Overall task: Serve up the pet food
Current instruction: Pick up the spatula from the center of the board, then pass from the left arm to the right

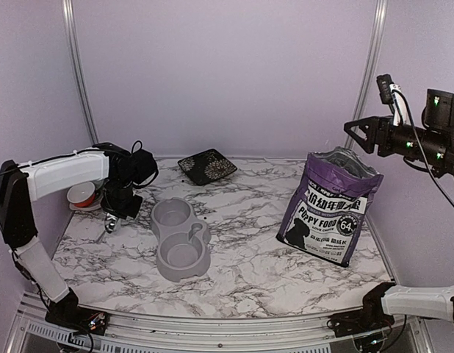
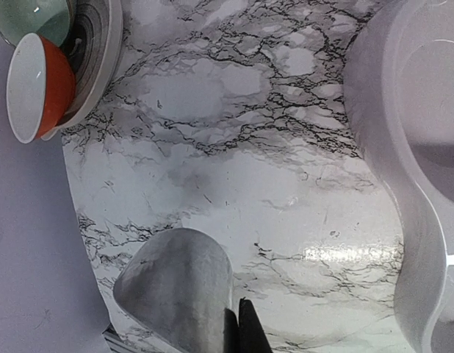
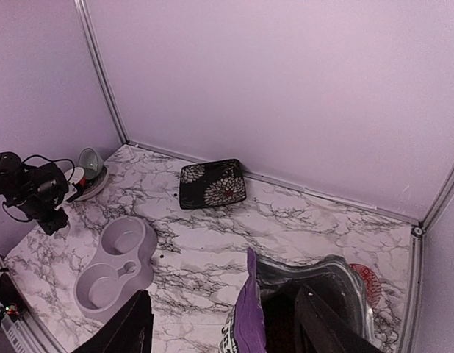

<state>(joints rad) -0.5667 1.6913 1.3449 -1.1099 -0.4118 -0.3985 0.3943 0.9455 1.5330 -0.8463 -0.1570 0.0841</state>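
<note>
Marble-veined table (image 1: 249,283), and the left gripper (image 1: 114,218) sits low at its left side, jaws together against the metal scoop (image 2: 175,290), just beside the grey double bowl (image 1: 162,229). Whether they pinch the scoop, hard to tell. Over on the right, the right gripper (image 1: 351,136) hangs above the purple bag (image 1: 330,213), jaws apart. The bag stands upright, top open, pet food hidden in its dark mouth.
</note>
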